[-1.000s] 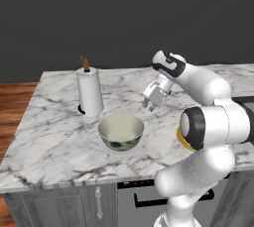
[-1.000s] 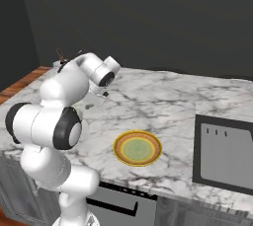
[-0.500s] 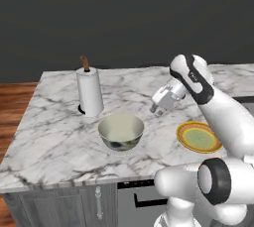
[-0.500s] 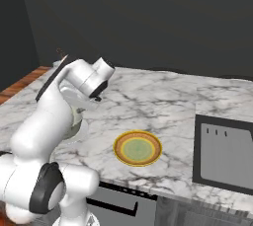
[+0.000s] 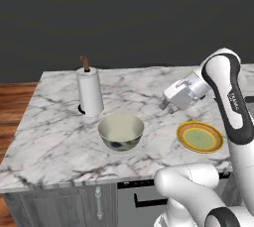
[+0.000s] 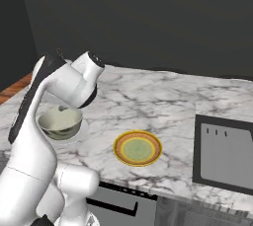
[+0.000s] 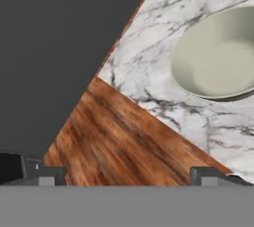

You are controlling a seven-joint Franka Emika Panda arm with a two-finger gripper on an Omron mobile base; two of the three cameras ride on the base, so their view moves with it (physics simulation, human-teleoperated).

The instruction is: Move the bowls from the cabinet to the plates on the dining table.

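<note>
— Left of centre in the left base view, what is sitting there?

— The cream bowl [image 5: 121,131] is standing upright on the marble desk [image 5: 54,137], near the front edge. In the right base view it is showing at mid-left [image 6: 60,123], resting on what is looking like a pale flat plate [image 6: 81,132], partly hidden by the arm.

— And the yellow-rimmed plate?

— The yellow-rimmed plate [image 5: 199,137] is lying flat at right centre of the left base view, apart from the bowl; in the right base view it is sitting just below centre [image 6: 138,147].

— What is the end effector doing?

— The end effector [image 5: 166,107] is hanging above the desk between bowl and yellow plate, its fingers spread wide and carrying nothing. In the hand view the bowl is filling the upper right [image 7: 218,55], with wooden floor [image 7: 119,141] at lower centre.

— Anything else?

— A white paper towel roll [image 5: 90,90] is standing upright just behind the bowl, and a dark rectangular sink [image 6: 223,154] is set into the desk at the right of the right base view.
</note>
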